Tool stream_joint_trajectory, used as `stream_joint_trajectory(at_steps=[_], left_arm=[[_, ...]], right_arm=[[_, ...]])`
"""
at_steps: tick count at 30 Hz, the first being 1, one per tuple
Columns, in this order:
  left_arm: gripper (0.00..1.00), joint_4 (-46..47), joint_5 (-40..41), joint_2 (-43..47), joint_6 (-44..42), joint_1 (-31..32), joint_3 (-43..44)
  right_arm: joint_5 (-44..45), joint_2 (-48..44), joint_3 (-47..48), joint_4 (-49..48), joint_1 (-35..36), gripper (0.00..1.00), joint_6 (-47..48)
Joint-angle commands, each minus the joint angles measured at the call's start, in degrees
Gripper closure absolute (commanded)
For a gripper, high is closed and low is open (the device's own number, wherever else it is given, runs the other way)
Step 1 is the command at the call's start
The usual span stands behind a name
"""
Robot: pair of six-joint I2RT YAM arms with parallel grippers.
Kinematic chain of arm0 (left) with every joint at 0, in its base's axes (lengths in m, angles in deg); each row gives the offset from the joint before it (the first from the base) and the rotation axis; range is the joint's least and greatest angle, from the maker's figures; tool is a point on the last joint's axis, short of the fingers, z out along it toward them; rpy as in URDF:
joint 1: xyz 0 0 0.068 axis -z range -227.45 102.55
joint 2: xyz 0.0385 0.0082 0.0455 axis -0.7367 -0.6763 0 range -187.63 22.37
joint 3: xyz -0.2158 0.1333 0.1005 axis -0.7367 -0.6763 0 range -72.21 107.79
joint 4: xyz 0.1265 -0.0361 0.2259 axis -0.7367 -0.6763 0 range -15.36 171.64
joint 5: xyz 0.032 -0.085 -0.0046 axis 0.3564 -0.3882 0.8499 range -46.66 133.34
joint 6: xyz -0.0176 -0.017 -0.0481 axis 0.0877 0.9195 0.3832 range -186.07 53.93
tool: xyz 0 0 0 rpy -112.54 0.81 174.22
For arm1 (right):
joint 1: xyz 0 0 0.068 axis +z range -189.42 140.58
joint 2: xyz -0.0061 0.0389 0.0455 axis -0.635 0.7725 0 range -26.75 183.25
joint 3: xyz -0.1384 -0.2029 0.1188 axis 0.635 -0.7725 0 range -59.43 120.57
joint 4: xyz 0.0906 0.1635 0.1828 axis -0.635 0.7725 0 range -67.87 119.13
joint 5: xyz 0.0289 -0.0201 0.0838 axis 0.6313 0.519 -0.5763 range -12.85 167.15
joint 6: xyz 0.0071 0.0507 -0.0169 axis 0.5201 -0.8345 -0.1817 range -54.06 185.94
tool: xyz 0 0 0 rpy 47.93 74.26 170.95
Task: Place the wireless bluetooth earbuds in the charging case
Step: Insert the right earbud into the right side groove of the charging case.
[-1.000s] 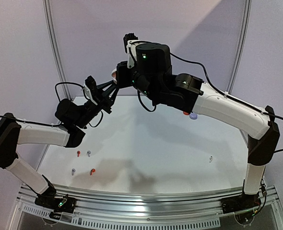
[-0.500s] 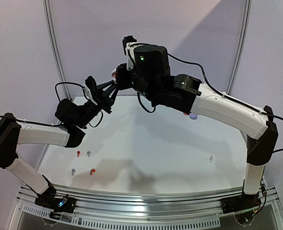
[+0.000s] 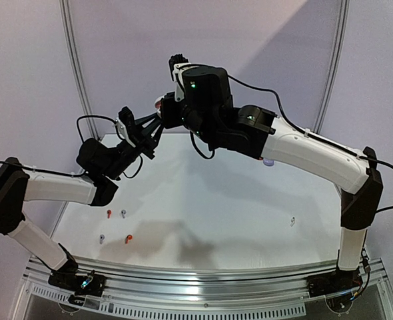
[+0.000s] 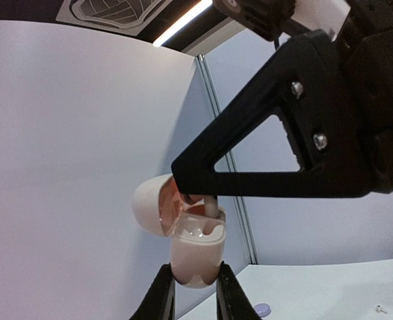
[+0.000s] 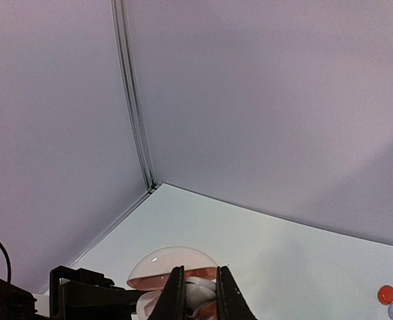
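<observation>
My left gripper is shut on the base of a white charging case, held up in the air with its lid hinged open. My right gripper is shut on a white earbud. The earbud's stem reaches into the open case from above. In the top view both grippers meet at the case above the table's far left. On the table near the left arm lie two red earbuds and two grey ones. A white earbud lies at the right.
A lavender round case lies on the table, half hidden under the right arm. Beside it sits a red round case. Wall panels with a metal corner post close the back of the table.
The right arm has shifted slightly left and now hides the red case in the top view. Both grips are unchanged.
</observation>
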Motion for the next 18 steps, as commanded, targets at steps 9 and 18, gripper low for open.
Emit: stream_joint_trajectory(at_steps=[9, 18], left_arm=[[1.0, 4.9, 0.3, 1.0, -0.4, 0.2, -0.4], [1.0, 4.9, 0.1, 0.8, -0.3, 0.2, -0.2]], right_arm=[[0.1, 1.7, -0.9, 2.0, -0.4, 1.0, 0.8], [-1.0, 2.8, -0.6, 2.1, -0.4, 0.89, 0.4]])
